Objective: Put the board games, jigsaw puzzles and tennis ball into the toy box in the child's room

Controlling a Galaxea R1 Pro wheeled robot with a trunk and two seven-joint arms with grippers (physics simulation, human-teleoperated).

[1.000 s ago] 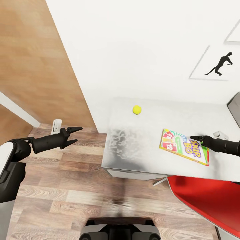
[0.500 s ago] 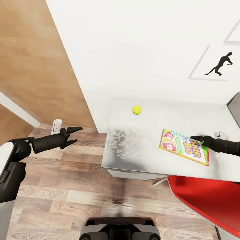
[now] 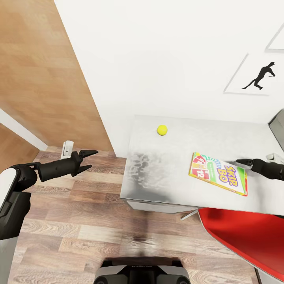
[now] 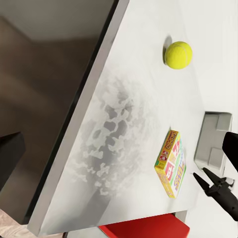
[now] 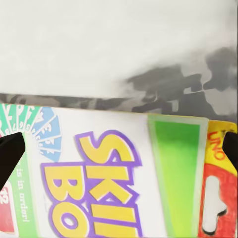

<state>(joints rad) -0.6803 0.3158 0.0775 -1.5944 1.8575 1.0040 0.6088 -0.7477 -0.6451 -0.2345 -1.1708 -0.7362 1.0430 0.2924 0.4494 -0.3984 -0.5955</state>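
The right gripper (image 3: 240, 161) hung spread-fingered at the SKIP BO board game's (image 3: 218, 173) far end — its long axis running leftward — while the open left gripper (image 3: 90, 159) waited well apart.

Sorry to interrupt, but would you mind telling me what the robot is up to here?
It is tidying toys off the table. The right gripper is open and poised at the edge of the SKIP BO board game, which lies flat on the tabletop and is not yet lifted. The tennis ball sits untouched further back near the wall. The left gripper hangs open over the wood floor, holding nothing. The toy box sits past the game.
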